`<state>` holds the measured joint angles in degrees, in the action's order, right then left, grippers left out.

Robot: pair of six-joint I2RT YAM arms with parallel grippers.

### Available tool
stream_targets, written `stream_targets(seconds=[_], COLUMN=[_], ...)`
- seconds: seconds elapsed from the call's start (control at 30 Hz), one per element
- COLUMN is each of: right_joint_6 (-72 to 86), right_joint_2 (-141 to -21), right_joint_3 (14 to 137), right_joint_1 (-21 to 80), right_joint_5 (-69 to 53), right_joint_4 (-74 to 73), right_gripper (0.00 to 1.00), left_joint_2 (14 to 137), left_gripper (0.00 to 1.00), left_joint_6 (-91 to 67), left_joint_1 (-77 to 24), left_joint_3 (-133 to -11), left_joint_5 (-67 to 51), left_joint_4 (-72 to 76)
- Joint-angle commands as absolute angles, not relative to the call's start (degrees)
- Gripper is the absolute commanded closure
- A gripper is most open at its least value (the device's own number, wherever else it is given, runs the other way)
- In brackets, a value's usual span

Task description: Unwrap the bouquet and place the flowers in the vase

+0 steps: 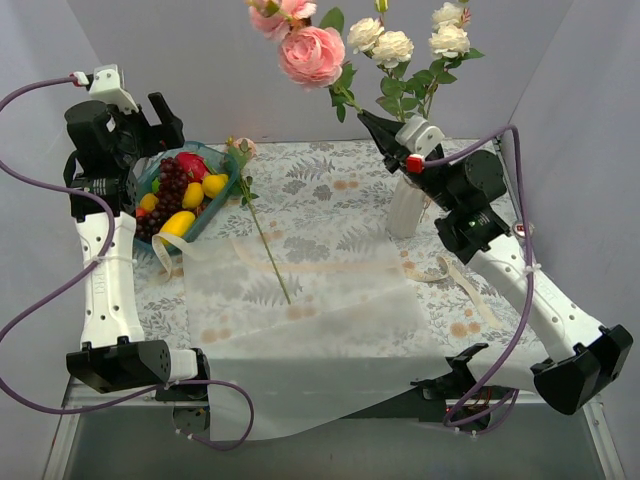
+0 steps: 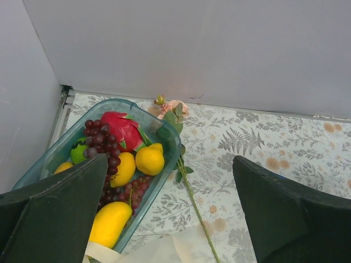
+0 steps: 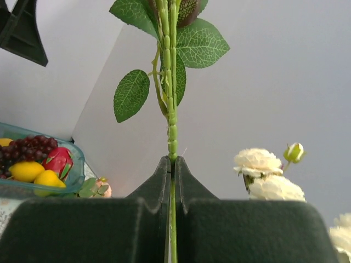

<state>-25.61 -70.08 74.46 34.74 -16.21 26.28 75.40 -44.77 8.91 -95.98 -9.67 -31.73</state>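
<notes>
The flowers' pink rose [image 1: 312, 55] stands upright, its green stem clamped in the right pincer [image 1: 368, 120] above the small white ribbed vase [image 1: 405, 212] toward the counter's far right corner. Guide the stem end straight into the neck beside the cream roses [image 1: 392, 45], then release. Left pincer [image 2: 170, 164] gapes wide, empty.

Floral-clothed table [image 1: 330, 190]. Fruit tray [image 1: 226, 200] at far left, one rose [image 1: 262, 235] lying flat just beside it. Paper [image 1: 320, 320] spread across centre, overhanging the near edge. Vase [image 1: 405, 212] upright at right, ribbon [image 1: 470, 292] near it.
</notes>
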Motion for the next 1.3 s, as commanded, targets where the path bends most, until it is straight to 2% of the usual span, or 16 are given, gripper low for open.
stream_targets(seconds=[0.0,0.23,0.63,0.77,1.27], right_joint_6=[-22.4,-17.6,-16.8,-17.1,-4.7], right_joint_2=[-66.4,-64.7,-63.8,-62.5,-69.4], right_joint_3=[66.8,58.2,52.4,49.1,45.0], right_joint_1=[33.4,28.8,25.1,23.8,15.0], right_joint_5=[-9.1,-7.4,-6.8,-4.4,-6.5], right_joint_4=[38.2,50.1,55.4,59.5,75.3], right_gripper=[0.99,0.99,0.99,0.99,0.99], left_joint_2=[73.8,74.9,74.8,75.9,77.3], left_gripper=[0.02,0.02,0.02,0.02,0.02], left_joint_6=[-44.5,-42.5,-40.8,-39.8,-35.3], left_joint_1=[9.2,9.3,9.2,9.3,9.2], left_joint_3=[-94.9,-95.4,-93.4,-94.2,-94.1], left_joint_5=[-12.6,-17.6,-20.6,-25.0,-27.6], left_joint_4=[-32.3,-34.5,-35.7,-38.8,-41.9])
